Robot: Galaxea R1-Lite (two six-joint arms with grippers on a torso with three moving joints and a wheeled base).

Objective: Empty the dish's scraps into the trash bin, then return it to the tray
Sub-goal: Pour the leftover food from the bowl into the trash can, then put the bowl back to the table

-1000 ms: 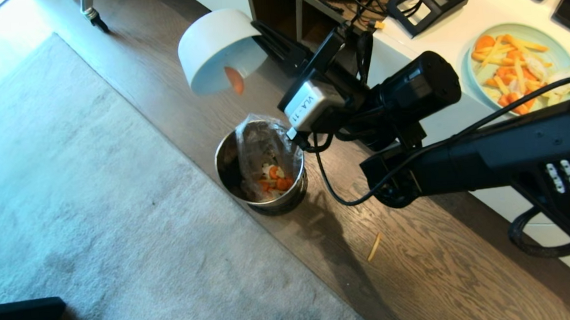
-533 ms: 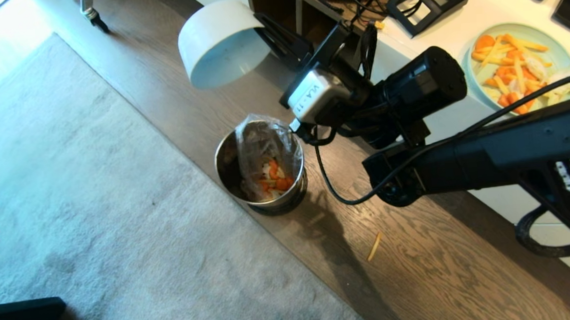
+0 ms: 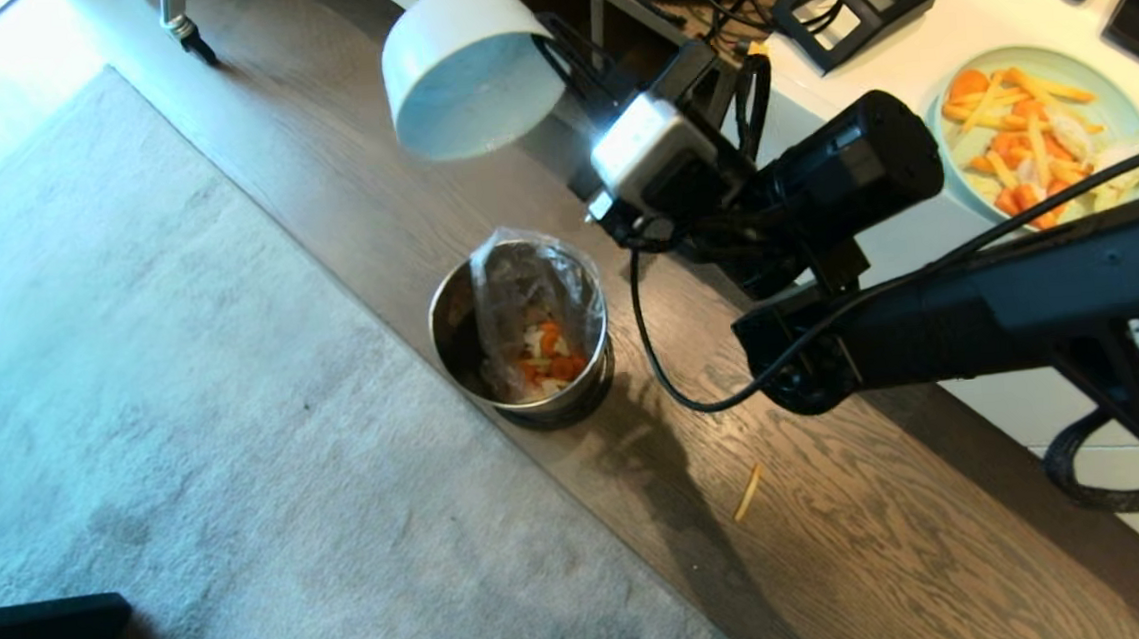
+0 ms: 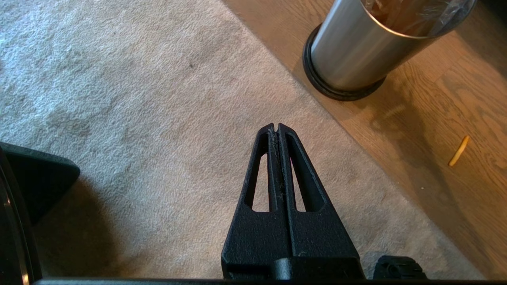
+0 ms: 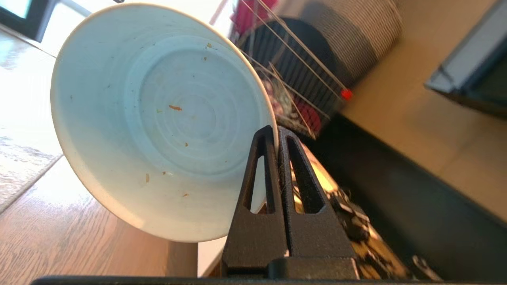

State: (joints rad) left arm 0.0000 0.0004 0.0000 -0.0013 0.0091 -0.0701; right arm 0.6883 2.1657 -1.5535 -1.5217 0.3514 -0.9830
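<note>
Right pincer (image 5: 277, 132) clamped on rim of white dish (image 3: 468, 70), tipped mouth-down, up in the air beyond trash bin (image 3: 521, 338). Only crumbs inside dish. Orange scraps (image 3: 547, 356) down in bin's liner. Left pincer (image 4: 277, 127) closed, empty, over carpet (image 4: 158, 99).

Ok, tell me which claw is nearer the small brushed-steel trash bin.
Hard to call. The left claw hangs shut over the carpet, well away from the brushed-steel trash bin. The right claw is raised above and past it, clamped on the white bowl's rim.
</note>
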